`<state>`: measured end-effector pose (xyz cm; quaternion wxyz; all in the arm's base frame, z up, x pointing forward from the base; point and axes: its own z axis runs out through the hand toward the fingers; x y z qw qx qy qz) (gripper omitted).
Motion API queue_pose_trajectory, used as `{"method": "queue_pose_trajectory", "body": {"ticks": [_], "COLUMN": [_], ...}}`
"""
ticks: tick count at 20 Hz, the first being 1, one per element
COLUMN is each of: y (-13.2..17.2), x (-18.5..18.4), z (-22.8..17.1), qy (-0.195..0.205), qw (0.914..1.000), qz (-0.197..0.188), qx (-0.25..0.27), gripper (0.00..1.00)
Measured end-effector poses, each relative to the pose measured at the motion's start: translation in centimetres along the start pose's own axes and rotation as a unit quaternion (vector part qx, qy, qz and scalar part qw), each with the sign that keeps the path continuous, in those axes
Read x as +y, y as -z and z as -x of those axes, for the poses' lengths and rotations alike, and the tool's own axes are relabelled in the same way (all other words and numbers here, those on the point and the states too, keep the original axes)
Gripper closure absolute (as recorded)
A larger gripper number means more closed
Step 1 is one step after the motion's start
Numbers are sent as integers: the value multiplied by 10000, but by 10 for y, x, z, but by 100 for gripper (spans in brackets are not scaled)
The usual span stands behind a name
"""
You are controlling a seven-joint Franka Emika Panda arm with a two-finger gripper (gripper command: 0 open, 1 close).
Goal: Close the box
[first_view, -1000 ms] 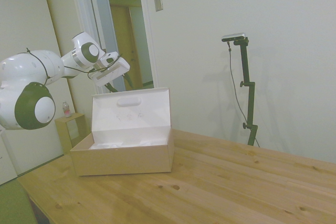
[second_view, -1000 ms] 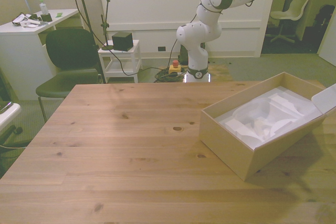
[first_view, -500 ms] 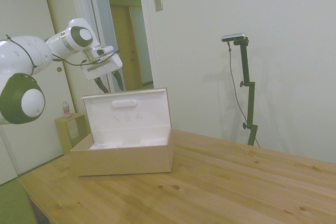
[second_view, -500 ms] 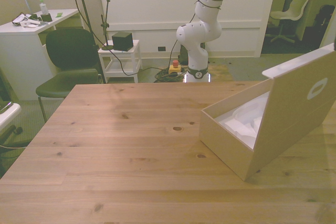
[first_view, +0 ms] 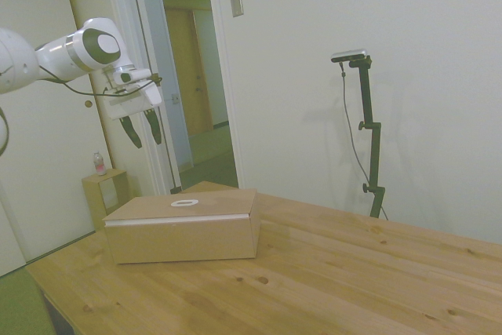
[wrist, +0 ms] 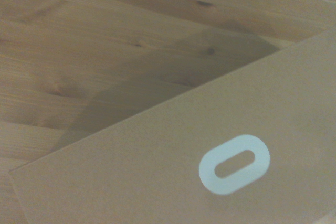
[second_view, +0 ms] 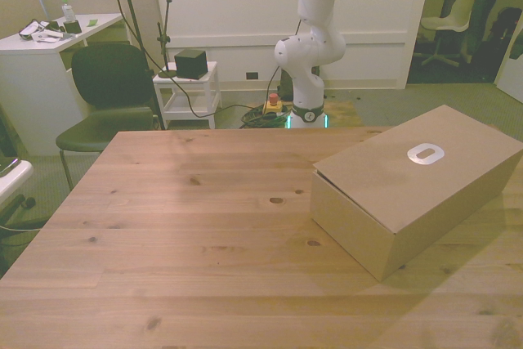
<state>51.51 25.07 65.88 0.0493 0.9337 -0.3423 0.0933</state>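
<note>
The box (first_view: pixel 182 226) is lying shut on the table (first_view: pixel 329 272), its tan lid (second_view: pixel 417 165) sitting flat over the body, and the oval printed logo (second_view: pixel 425 153) is showing as a pale ring on top. It is resting below the claw (first_view: pixel 143 129) and a little toward the table's middle from it — well apart, nothing touching. In the wrist view the lid (wrist: pixel 220 161) is filling much of the picture, with the logo (wrist: pixel 234 164) plain on it and bare wood grain of the table (wrist: pixel 79 35) running past the box's edge.

The claw is hanging high in the air above the near end of the box, its two dark fingers (first_view: pixel 130 132) pointing downward and standing apart with a clear gap between them — holding nothing. The white arm (first_view: pixel 55 52) is reaching in behind it. Beyond the claw, down by the wall, a small wooden cube stand (first_view: pixel 106 194) is sitting on the floor with a little bottle (first_view: pixel 99 164) on top of it.
</note>
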Motion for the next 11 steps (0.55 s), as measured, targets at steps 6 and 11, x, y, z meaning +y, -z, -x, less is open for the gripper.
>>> {"method": "queue_pose_trajectory", "body": {"ticks": [6,11], "y": [-43,-60], "x": [48,95], "z": [-9,-18], "qy": [-511,-643], "qw": [9987,9977], "qz": [14,-181], "qx": [-56,-137], "gripper": [0,0]}}
